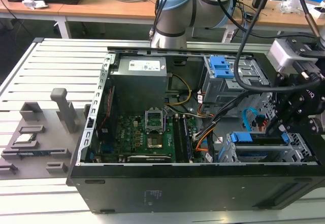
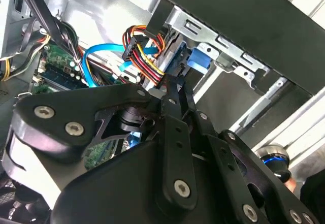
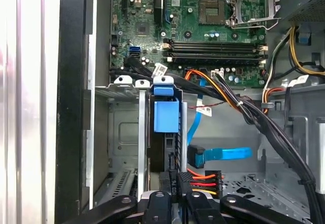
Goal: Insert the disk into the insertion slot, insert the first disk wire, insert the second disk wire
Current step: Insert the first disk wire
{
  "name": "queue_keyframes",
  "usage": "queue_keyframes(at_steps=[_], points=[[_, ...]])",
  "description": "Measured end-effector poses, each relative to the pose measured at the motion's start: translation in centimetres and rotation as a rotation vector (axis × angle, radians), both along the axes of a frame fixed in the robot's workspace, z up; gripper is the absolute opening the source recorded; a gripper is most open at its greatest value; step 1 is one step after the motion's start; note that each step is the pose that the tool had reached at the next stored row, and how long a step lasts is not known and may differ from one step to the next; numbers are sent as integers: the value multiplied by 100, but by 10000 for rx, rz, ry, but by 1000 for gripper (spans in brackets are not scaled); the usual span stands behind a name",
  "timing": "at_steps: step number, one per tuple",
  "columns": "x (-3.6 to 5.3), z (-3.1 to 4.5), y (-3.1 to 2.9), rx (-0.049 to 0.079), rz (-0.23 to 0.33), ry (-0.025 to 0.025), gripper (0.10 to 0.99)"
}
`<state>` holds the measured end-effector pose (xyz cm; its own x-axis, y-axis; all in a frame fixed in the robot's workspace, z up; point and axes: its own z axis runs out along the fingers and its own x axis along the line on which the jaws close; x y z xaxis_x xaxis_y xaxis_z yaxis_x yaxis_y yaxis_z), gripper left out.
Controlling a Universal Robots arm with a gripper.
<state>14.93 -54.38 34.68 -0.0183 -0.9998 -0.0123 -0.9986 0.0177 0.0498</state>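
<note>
The disk [image 1: 256, 152] sits inside the insertion slot [image 1: 303, 148], the grey cage at the case's front corner on the exterior view's right. Its blue carrier [image 3: 166, 115] stands between the cage's metal walls [image 3: 124, 132]. My gripper [image 3: 175, 197] hovers just behind the disk and is shut on a black power plug [image 3: 175, 182] with red, yellow, orange and black wires [image 3: 204, 181]. In the second wrist view the gripper [image 2: 175, 86] pinches that wire bundle [image 2: 144, 61] close to the blue carrier [image 2: 198, 61]. A blue data cable [image 3: 223, 154] with its plug [image 3: 195, 156] hangs loose beside it.
The open black case [image 1: 167, 188] holds a green motherboard [image 1: 147, 137], a power supply [image 1: 142, 76] and a taller grey cage with blue latches [image 1: 223, 69]. Black cable bundles [image 3: 274, 127] cross the bay. A grey fixture [image 1: 35, 137] lies outside, on the exterior view's left.
</note>
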Motion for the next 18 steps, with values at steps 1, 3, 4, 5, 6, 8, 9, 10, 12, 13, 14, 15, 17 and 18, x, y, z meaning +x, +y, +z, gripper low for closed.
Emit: queue_keyframes(at_steps=[1,3,4,5,6,8,9,10,12,13,14,15,17,18], points=[[2,-2,1,0,0,2,176],[3,-13,4,6,-20,2,176],[4,-17,8,7,-55,2,176],[4,-20,12,6,-90,3,176],[6,-25,15,13,-109,2,176],[10,-27,18,23,-109,3,176],[12,-29,19,31,-109,3,176],[13,-31,20,38,-110,4,176],[14,-37,20,63,-110,4,176],[14,-41,20,75,-110,4,176],[14,-43,20,81,-110,4,176],[14,-47,20,86,-110,4,176],[14,-55,17,89,-110,4,176],[15,-61,13,86,-109,4,176]])
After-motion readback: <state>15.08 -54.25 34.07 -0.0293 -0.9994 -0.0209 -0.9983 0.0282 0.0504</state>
